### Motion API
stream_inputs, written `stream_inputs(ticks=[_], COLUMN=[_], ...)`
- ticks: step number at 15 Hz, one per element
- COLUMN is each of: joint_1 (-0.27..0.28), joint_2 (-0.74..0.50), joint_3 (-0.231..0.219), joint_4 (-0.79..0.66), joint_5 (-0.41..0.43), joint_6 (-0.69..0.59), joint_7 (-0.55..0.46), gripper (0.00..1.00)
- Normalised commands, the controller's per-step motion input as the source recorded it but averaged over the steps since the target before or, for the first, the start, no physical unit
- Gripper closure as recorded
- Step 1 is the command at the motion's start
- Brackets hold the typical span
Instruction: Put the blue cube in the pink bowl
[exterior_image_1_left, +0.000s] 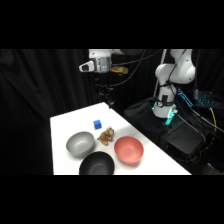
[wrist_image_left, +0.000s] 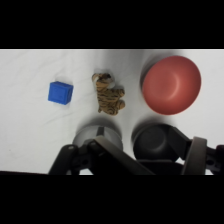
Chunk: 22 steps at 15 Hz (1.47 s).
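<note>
**Arm Poised High Above a Blue Cube Awaiting Pickup**

Seen across the white bench (exterior_image_1_left: 62, 127) from left to right: a grey bowl (exterior_image_1_left: 80, 144) sits nearest the left edge, a black bowl (exterior_image_1_left: 97, 164) lies just in front of it at the near edge, and the blue cube (exterior_image_1_left: 97, 124) rests on bare bench behind them, apart from every bowl. Beside the cube lies a small striped tiger toy (exterior_image_1_left: 106, 135), lumpy and soft-looking, between the cube and the pink bowl (exterior_image_1_left: 129, 150), which stands empty at the right.

The gripper (exterior_image_1_left: 103, 91) hangs well above the bench, over its far edge, holding nothing; its fingers stand wide apart.

The three bowls are round, smooth and matte, alike in size; the cube is sharp-edged, bright and far smaller, an easy shape for a two-sided grasp. The toy's place between cube and bowl suggests a distractor the carry would need to clear. Judged from this layout, the task has not begun: the approach to the cube comes first.
</note>
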Motion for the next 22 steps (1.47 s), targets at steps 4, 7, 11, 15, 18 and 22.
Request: stream_inputs(ticks=[4, 7, 11, 15, 18, 22], joint_1=[-0.025, -0.075, -0.132, -0.146, -0.113, -0.082], joint_2=[0.01, 0.0, 0.0, 0.07, 0.14, 0.22], joint_3=[0.007, -0.049, -0.11, -0.125, -0.087, -0.038], joint_4=[0.05, 0.1, 0.08, 0.09, 0.13, 0.15], joint_5=[-0.004, 0.03, 0.065, 0.07, 0.11, 0.203], joint_6=[0.0, 0.02, 0.1, 0.17, 0.15, 0.18], joint_7=[0.0, -0.09, -0.19, -0.22, -0.23, -0.23], gripper=[0.0, 0.0, 0.0, 0.0, 0.0, 0.0])
